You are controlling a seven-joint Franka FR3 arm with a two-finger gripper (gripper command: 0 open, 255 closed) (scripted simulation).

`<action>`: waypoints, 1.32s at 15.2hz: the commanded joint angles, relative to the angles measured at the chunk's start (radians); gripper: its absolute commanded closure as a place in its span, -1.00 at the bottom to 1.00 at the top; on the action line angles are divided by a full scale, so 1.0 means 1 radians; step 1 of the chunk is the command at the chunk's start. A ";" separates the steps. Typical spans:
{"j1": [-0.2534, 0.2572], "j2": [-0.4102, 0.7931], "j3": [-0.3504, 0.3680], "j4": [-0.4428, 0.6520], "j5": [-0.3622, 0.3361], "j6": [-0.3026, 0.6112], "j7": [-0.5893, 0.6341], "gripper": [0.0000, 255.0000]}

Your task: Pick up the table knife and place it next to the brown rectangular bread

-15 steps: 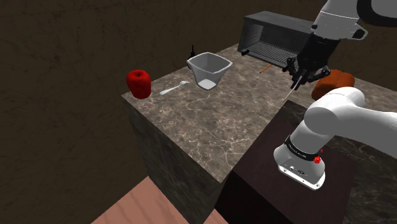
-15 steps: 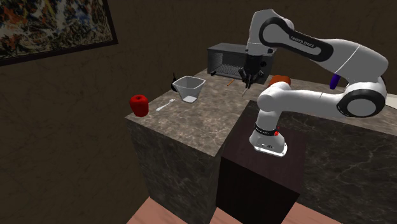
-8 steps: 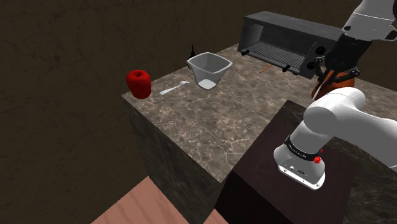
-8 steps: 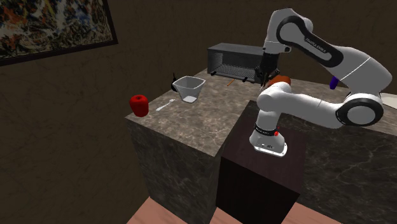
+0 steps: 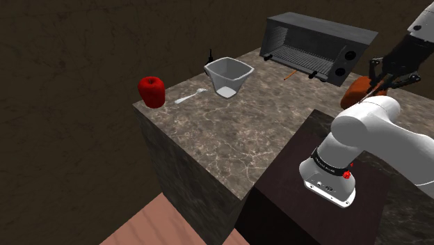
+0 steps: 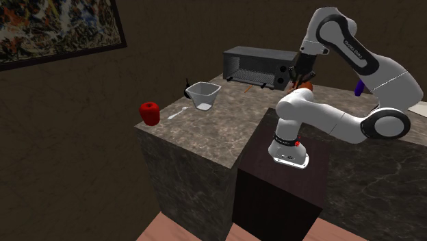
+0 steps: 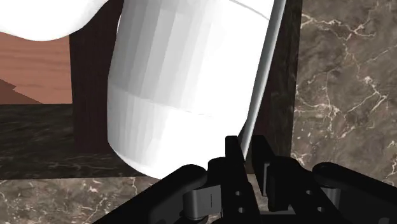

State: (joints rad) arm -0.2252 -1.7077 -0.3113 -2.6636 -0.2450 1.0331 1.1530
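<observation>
In the wrist view my gripper (image 7: 247,147) is shut on the table knife (image 7: 264,70). Its pale grey blade runs out from between the two black fingers, past my own white arm link (image 7: 184,70). The brown rectangular bread (image 5: 356,88) lies on the marble counter (image 5: 229,132) at the shoulder view's right, partly behind my arm. My gripper (image 5: 384,78) hangs just above and to the right of it. From the second exterior view my gripper (image 6: 301,74) is right above the bread (image 6: 305,87), beside the toaster oven.
A dark toaster oven (image 5: 316,45) stands at the counter's back, a thin orange stick (image 5: 291,73) in front of it. A white square cup (image 5: 228,75), a small pale utensil (image 5: 190,97) and a red round fruit (image 5: 151,91) sit toward the left. The dark stand (image 5: 327,209) adjoins the counter.
My gripper has carried the knife to the shoulder view's right, from in front of the toaster oven to just above the bread. Nothing on the counter has moved.
</observation>
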 commanded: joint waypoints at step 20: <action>0.079 -0.023 -0.393 0.432 -0.797 -0.267 -0.540 1.00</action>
State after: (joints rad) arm -0.1539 -1.7309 -0.6933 -2.2508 -1.0126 0.7687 0.6353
